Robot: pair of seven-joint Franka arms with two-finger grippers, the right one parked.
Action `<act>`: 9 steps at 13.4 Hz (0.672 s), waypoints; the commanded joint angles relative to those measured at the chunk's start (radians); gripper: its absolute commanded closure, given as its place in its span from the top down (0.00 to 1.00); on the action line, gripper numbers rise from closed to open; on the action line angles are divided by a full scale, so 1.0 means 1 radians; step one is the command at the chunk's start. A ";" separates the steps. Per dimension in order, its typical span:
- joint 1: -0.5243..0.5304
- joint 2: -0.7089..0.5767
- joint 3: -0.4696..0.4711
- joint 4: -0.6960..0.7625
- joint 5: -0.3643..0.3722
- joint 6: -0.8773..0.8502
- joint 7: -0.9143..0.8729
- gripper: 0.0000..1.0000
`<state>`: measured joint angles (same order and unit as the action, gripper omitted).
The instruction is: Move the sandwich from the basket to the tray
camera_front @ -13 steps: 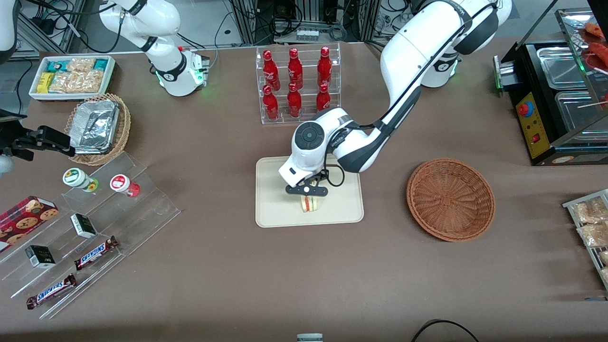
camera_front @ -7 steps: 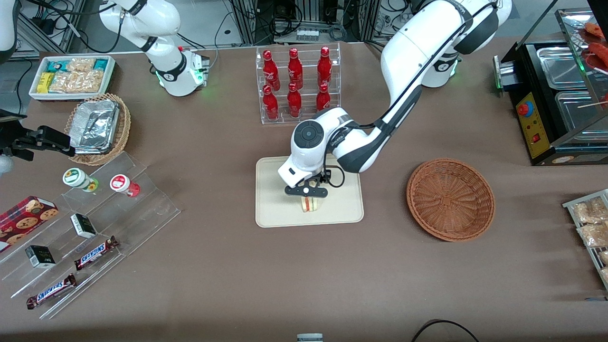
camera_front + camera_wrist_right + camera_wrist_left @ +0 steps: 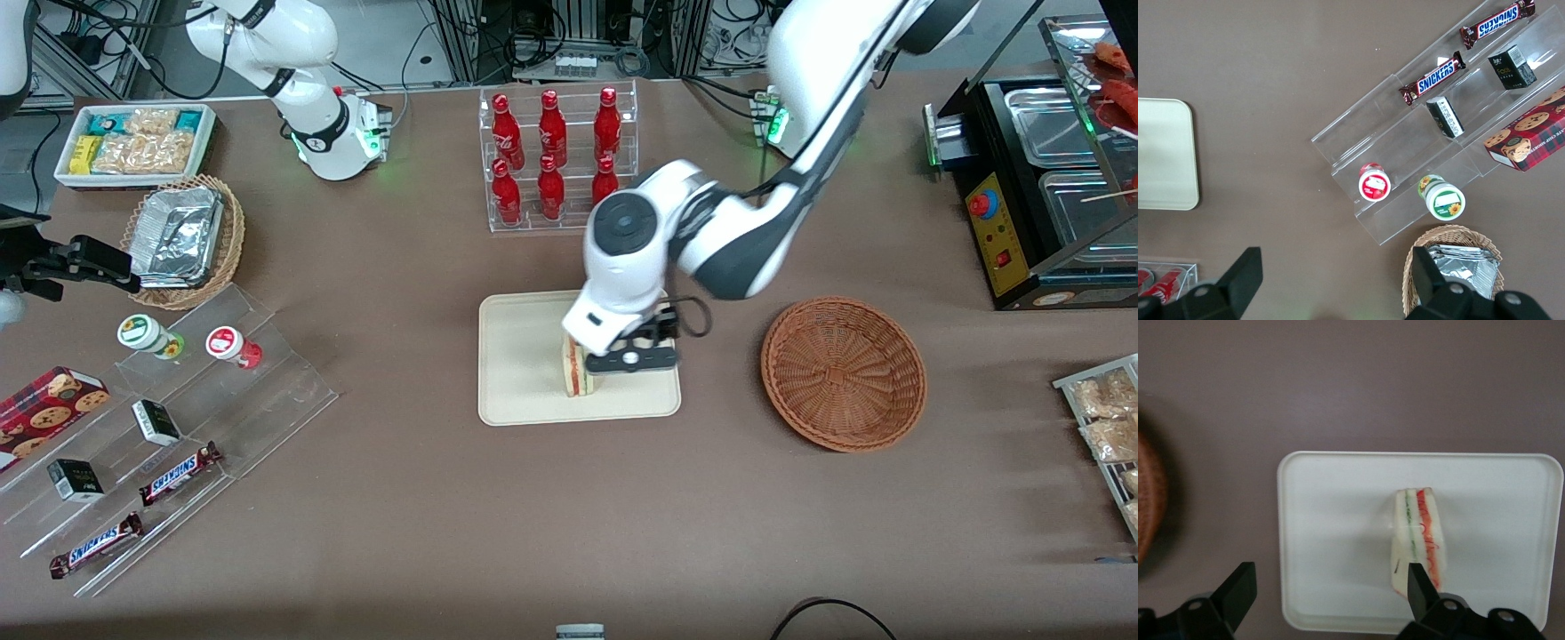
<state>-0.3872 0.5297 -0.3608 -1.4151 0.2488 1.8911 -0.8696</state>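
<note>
The sandwich (image 3: 578,372) stands on edge on the cream tray (image 3: 524,356), its red and green filling facing up. My gripper (image 3: 633,362) hangs open above the tray, beside the sandwich on the side toward the reddish-brown basket (image 3: 843,372), and holds nothing. In the left wrist view the sandwich (image 3: 1418,537) rests on the tray (image 3: 1331,520). There my gripper (image 3: 1328,583) spreads wide above the tray's corner, one black finger (image 3: 1417,581) overlapping the sandwich's end. A sliver of the basket (image 3: 1148,493) shows, and it looks empty in the front view.
A clear rack of red bottles (image 3: 556,160) stands farther from the front camera than the tray. Acrylic steps (image 3: 178,418) with snacks, a tan basket of foil trays (image 3: 182,240) and a white snack bin (image 3: 133,142) lie toward the parked arm's end. A black warmer (image 3: 1049,178) sits past the basket.
My gripper was low over the sandwich; it has let go, risen and shifted toward the basket. The sandwich stays on the tray.
</note>
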 commanded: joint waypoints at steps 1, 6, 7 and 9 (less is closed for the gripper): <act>0.053 -0.130 0.002 -0.028 -0.031 -0.105 0.000 1.00; 0.224 -0.302 0.005 -0.030 -0.094 -0.295 0.169 1.00; 0.284 -0.336 0.005 -0.031 -0.118 -0.335 0.232 1.00; 0.373 -0.388 0.005 -0.032 -0.152 -0.400 0.375 1.00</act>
<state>-0.0905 0.2076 -0.3499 -1.4127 0.1380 1.5326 -0.6071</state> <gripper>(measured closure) 0.000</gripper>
